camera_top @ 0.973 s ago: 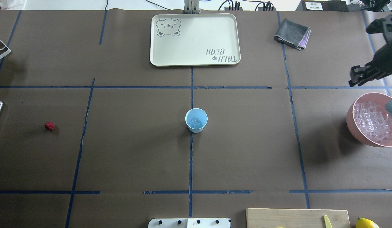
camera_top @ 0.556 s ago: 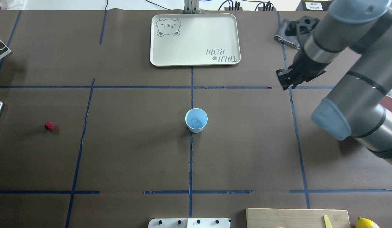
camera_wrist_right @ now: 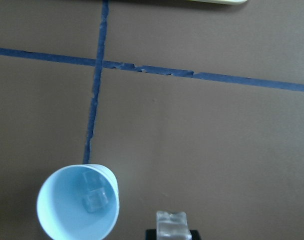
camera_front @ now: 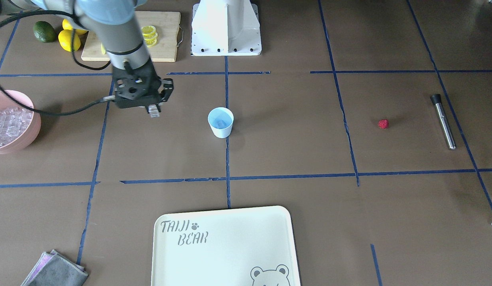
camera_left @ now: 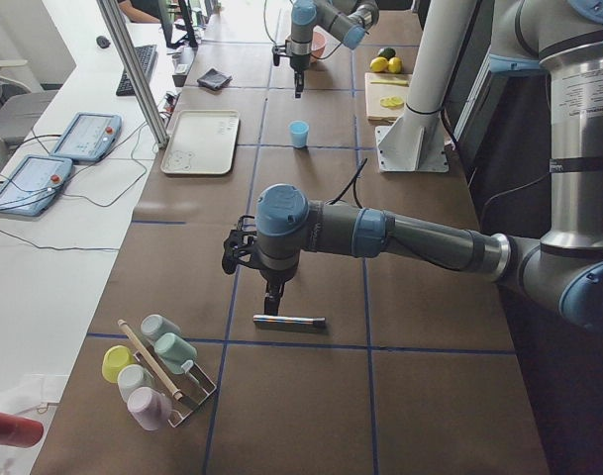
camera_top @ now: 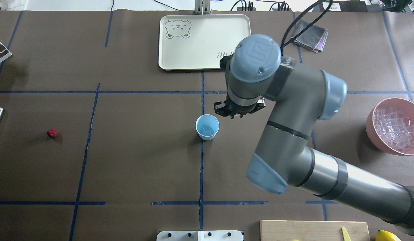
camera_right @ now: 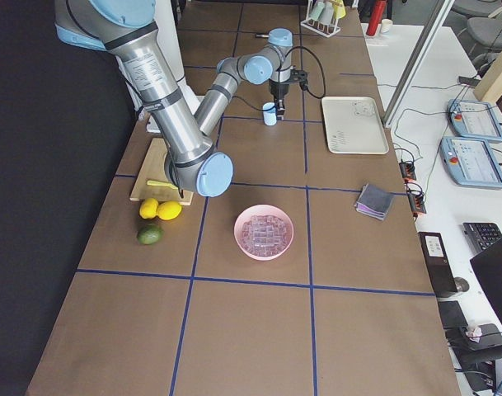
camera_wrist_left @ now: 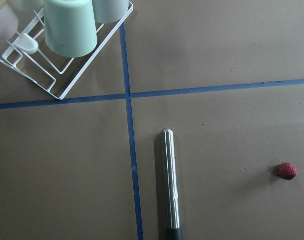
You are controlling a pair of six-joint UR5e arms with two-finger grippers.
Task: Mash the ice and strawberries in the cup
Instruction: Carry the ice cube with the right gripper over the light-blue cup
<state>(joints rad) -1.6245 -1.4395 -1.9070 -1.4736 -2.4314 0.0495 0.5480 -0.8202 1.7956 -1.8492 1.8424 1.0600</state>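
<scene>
Cream tray (camera_front: 230, 246) carries grey print "TAIJI BEAR" w/ paw mark after TAIJI, in the tray corner diag. opp. its bear-face drawing (camera_front: 270, 275); overhead view: right arm (camera_top: 294, 97) covers most.

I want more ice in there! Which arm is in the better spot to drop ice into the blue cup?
Right. The right gripper holds an ice cube close beside the cup. The left gripper hangs far off, over the metal rod.

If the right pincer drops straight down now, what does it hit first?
Probably the bare table, beside the cup rather than in it; the ice cube in the right pincer would land first.
</scene>
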